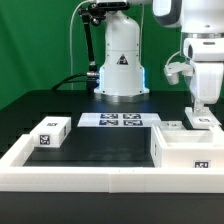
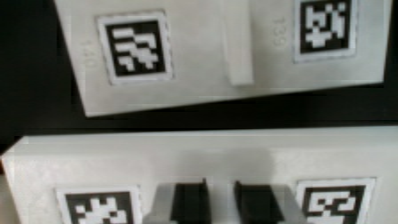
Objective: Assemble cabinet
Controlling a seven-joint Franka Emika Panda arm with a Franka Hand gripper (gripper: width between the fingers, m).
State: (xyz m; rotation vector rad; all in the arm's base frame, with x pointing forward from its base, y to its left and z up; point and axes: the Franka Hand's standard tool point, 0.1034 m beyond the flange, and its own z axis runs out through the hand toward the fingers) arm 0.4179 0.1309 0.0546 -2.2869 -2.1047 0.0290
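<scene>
The cabinet (image 1: 184,150), a large white open box with a tag on its front, stands at the exterior view's right. My gripper (image 1: 200,108) hangs just behind it, down on a small white tagged block (image 1: 201,122). In the wrist view my gripper (image 2: 217,203) has its dark fingers (image 2: 185,203) close together on a narrow white ridge between two tags of this block (image 2: 107,165). A second white tagged part (image 2: 196,50) with the same ridge lies just across a dark gap. Another small tagged block (image 1: 50,133) sits at the exterior view's left.
The marker board (image 1: 120,120) lies mid-table in front of the robot base (image 1: 120,70). A long low white border rail (image 1: 100,172) runs along the front and up the left side. The black mat (image 1: 100,145) lies between.
</scene>
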